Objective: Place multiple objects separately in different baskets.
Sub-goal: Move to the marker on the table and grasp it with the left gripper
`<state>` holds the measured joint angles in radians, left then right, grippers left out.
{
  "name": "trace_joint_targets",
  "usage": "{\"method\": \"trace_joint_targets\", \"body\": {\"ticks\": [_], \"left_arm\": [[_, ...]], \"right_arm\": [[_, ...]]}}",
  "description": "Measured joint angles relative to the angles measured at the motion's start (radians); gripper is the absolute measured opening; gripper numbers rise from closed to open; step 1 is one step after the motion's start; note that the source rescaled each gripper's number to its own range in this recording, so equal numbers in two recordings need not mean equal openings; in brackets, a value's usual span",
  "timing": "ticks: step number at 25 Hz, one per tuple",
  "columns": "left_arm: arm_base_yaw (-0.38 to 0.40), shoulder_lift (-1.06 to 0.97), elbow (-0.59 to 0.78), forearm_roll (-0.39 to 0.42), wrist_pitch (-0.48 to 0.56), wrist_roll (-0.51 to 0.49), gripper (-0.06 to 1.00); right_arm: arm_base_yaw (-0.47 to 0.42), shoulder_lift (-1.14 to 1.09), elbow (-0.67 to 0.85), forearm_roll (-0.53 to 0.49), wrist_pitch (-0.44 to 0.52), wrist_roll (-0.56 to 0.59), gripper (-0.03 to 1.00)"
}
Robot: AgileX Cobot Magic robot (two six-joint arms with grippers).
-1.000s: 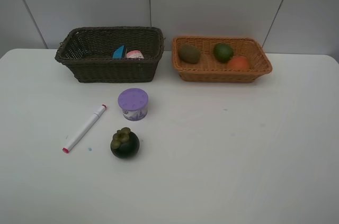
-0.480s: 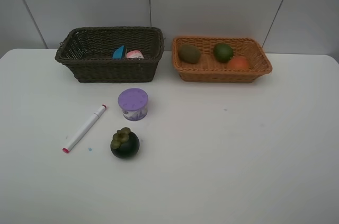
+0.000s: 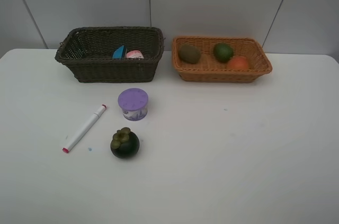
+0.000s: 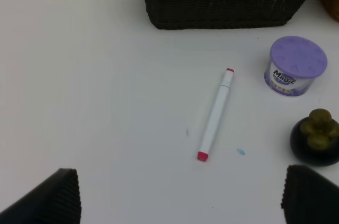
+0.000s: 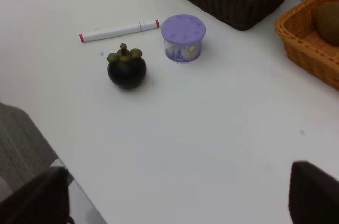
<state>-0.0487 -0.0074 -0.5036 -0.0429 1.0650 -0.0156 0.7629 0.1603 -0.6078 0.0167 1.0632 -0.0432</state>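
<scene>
1. My left gripper (image 4: pixel 180 200) stands wide open, with nothing between its jaws.
2. Only its two dark fingertips (image 4: pixel 55 197) show, one at each side of the left wrist view.
3. My right gripper (image 5: pixel 175 197) is likewise spread wide and holds nothing.
4. Its dark fingertips (image 5: pixel 312 192) hang clear, touching nothing.

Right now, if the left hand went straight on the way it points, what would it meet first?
Probably the dark woven basket, standing on the table ahead of the open left hand, though depth is unclear.
</scene>
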Motion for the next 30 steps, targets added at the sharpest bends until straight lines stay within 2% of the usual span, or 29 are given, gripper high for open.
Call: {"method": "trace_joint_targets", "body": {"ticks": [9, 16, 18, 22, 30], "left_arm": [[0.0, 0.0, 0.0, 0.0, 0.0, 0.0, 1.0], [0.0, 0.0, 0.0, 0.0, 0.0, 0.0, 1.0], [0.0, 0.0, 0.0, 0.0, 0.0, 0.0, 1.0], [0.0, 0.0, 0.0, 0.0, 0.0, 0.0, 1.0], [0.0, 0.0, 0.0, 0.0, 0.0, 0.0, 1.0]], "right_arm": [[0.001, -0.118, 0.069, 0.002, 0.014, 0.019, 1.0], [-0.001, -0.12, 0.086, -0.022, 0.003, 0.043, 1.0], [-0.026, -0.12, 0.087, -0.025, 0.002, 0.05, 1.0], [-0.157, -0.12, 0.087, -0.028, 0.002, 0.05, 1.0], [-0.5, -0.12, 0.087, -0.033, 0.001, 0.05, 1.0]]}}
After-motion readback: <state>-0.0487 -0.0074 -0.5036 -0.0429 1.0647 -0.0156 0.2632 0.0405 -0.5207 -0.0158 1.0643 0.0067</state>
